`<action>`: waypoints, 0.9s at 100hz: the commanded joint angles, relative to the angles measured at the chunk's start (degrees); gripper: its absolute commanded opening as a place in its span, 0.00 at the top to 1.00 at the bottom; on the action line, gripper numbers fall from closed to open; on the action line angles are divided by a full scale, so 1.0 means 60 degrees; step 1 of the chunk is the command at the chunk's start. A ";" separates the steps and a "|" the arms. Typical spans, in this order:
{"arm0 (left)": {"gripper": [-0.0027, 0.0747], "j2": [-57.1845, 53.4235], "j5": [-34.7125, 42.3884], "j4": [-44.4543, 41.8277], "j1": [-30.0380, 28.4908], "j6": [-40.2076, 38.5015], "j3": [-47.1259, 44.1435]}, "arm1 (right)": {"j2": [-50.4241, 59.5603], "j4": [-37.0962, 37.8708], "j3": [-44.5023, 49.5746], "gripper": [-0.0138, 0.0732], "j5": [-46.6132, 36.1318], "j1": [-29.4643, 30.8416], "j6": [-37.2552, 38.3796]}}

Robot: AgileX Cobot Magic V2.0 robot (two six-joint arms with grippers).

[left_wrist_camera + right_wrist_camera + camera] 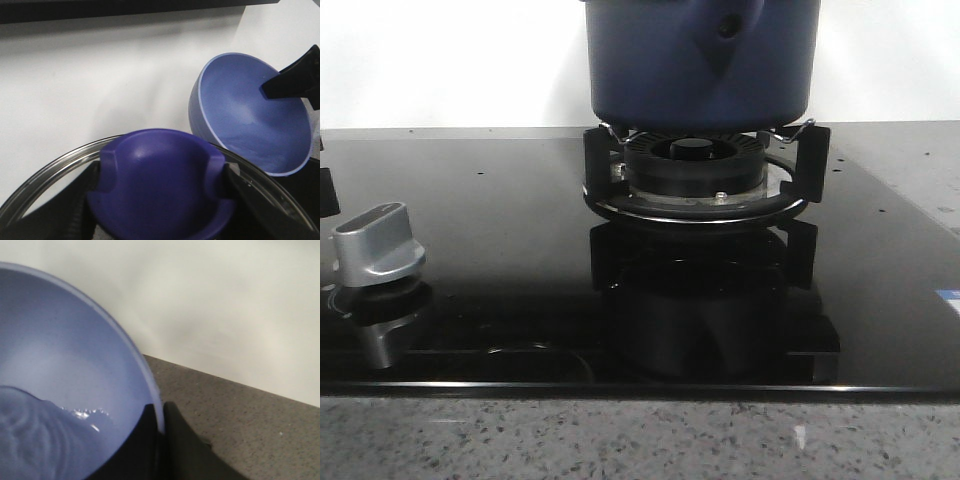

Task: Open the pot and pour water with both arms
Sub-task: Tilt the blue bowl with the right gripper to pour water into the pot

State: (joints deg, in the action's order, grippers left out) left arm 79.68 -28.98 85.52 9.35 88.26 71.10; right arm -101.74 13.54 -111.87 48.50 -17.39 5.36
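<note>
Dark blue and matte, the pot sits just above the black ring burner in the front view, at about 12 o'clock of the picture. Its sides are straight, the bottom edge is rounded, and a tapered blue handle mount with a small hole faces the camera. It rests on the metal pot supports under it.

From the left wrist view a light blue cup is at 2 o'clock, tilted, with the inside open to the camera. The right gripper shows there as a black finger lying over the rim. In the right wrist view the right gripper has one dark finger inside the wall and one outside, closed on the rim of the cup. Water lies in the low part of the cup, with small ripples and some bubbles at its edge.

The left gripper has black fingers on both sides of the purple-blue knob of a glass lid, clamped on the knob. The lid is apart from the pot.

A silver stove knob stands on the black glass cooktop at 9 o'clock.
</note>
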 commanded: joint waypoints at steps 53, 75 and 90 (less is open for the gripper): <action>0.56 -0.0401 -0.0044 0.0638 -0.0021 -0.0058 0.0326 | 0.0716 0.2672 -0.0330 0.90 -0.1241 -0.0585 0.0065; 0.56 -0.0401 -0.0044 0.0638 -0.0021 -0.0058 0.0326 | 0.1163 0.3135 -0.0330 0.90 -0.1144 -0.0771 0.0083; 0.56 -0.0401 -0.0044 0.0638 -0.0021 -0.0058 0.0326 | 0.1230 0.3278 -0.0330 0.90 -0.1144 -0.0771 0.0108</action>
State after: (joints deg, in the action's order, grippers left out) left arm 79.68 -28.98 85.52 9.35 88.26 71.10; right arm -97.79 30.17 -111.87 46.15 -22.14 5.58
